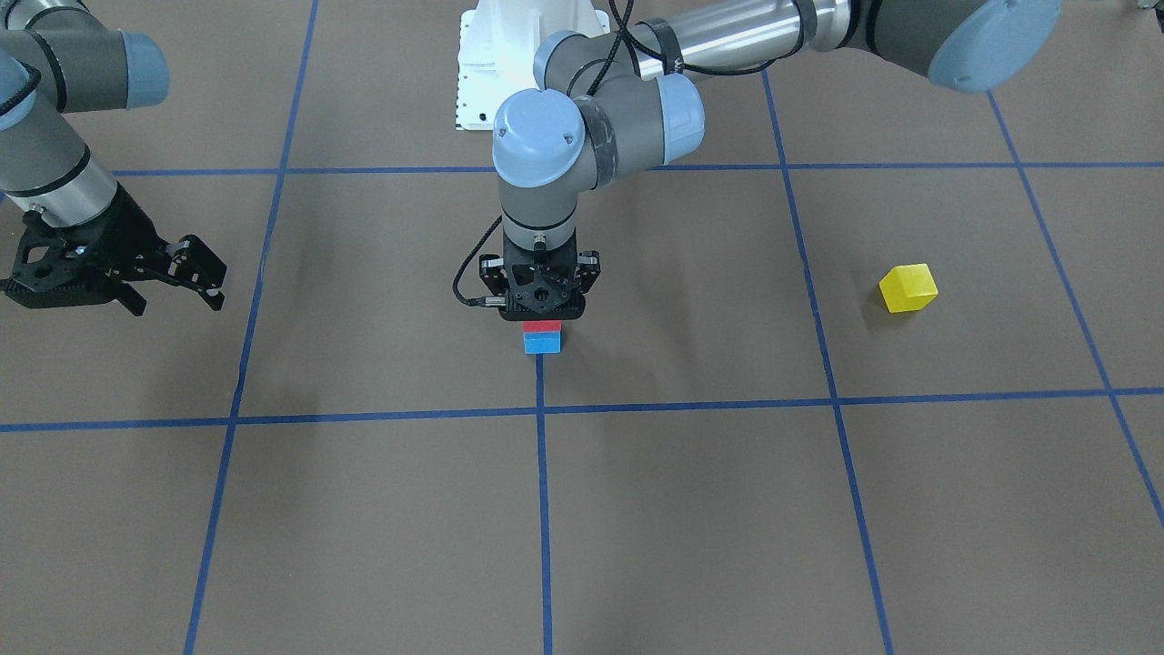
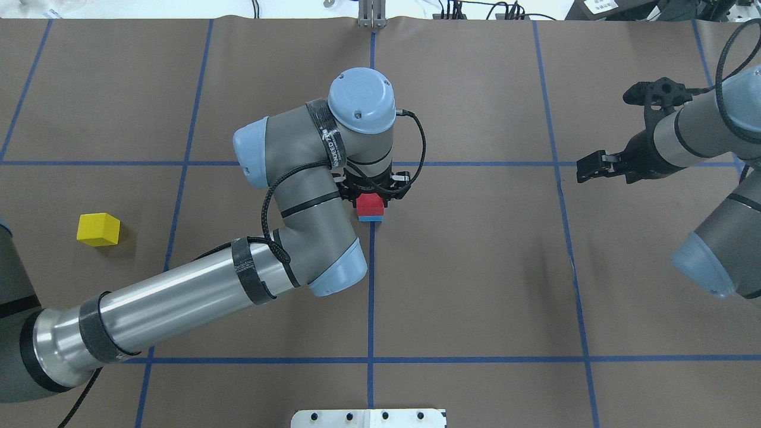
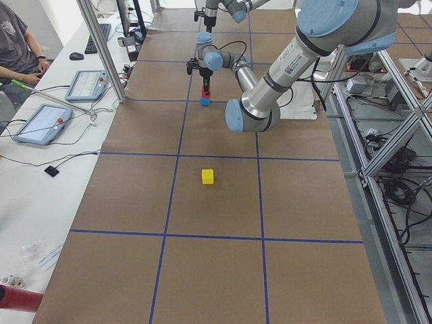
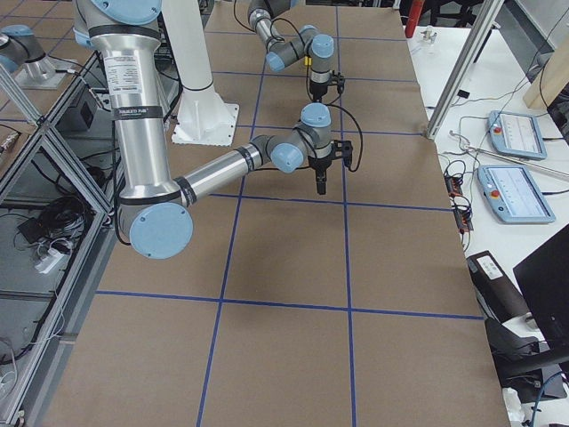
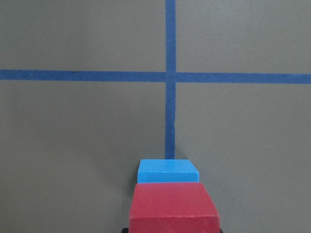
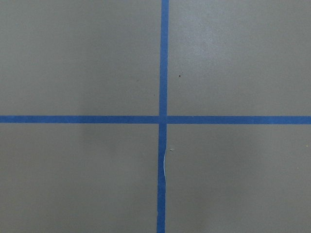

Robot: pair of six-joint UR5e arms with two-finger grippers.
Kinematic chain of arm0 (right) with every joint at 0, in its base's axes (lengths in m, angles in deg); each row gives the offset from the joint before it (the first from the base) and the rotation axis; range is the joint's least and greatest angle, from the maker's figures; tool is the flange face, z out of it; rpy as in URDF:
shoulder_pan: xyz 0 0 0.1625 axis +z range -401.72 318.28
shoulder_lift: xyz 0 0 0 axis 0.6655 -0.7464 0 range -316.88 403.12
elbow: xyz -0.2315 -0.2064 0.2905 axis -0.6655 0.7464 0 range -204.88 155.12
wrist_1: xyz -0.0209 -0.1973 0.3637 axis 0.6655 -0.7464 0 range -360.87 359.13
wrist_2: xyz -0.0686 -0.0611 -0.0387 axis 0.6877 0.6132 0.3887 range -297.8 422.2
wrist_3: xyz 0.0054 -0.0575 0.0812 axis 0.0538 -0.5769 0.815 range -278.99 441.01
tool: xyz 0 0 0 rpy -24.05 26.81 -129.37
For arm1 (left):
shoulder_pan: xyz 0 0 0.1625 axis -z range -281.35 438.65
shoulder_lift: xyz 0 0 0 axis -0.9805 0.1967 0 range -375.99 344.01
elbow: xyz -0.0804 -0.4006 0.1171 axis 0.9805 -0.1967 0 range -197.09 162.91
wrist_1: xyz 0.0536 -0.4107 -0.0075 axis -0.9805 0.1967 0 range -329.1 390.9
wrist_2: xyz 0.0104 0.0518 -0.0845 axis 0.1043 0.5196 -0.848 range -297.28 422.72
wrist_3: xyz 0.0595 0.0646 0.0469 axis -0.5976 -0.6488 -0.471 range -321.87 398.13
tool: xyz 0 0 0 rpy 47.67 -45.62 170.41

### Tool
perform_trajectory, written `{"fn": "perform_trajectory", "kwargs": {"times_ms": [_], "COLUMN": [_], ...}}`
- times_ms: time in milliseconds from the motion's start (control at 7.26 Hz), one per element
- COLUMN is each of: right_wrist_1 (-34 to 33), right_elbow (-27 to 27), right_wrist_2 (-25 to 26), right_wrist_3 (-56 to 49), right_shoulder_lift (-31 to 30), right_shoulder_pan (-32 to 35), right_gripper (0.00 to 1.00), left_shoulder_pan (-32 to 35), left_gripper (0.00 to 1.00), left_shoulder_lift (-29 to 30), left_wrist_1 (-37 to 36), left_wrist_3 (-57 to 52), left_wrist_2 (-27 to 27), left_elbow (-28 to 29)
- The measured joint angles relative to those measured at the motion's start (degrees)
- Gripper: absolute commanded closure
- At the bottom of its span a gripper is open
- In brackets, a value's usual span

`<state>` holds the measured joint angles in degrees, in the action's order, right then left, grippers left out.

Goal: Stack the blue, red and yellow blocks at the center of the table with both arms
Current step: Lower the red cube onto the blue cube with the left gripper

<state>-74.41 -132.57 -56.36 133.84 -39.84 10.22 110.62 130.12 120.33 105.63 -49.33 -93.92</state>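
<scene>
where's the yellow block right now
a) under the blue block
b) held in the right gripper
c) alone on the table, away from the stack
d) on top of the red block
c: the yellow block sits by itself on the table on the robot's left side, well apart from the red block held by the left gripper just above the blue block.

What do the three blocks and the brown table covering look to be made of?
The yellow block, red block and blue block: solid-coloured, sharp-edged, matte faces; painted wood or hard plastic, I cannot tell which. The table covering: brown paper by its look, dull and flat, with faint seams. The grid lines: blue adhesive tape, one strip edge slightly lifted in the right wrist view.
</scene>
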Motion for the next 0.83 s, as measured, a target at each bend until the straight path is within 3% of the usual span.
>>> {"fn": "perform_trajectory", "kwargs": {"times_ms": [826], "right_wrist_1": [0.00], "right_elbow": [0.11], "right_wrist_2": [0.00], "right_wrist_3": [0.00], "right_shoulder_lift": [0.00], "right_shoulder_pan": [0.00], "right_gripper": [0.00], "left_shoulder_pan": [-0.06], "left_gripper": [0.57], "left_shoulder_lift": [0.16], "left_wrist_1": [0.21], "left_wrist_3": [-0.30], "left_wrist_2": [-0.01], "left_elbow": [0.09]}}
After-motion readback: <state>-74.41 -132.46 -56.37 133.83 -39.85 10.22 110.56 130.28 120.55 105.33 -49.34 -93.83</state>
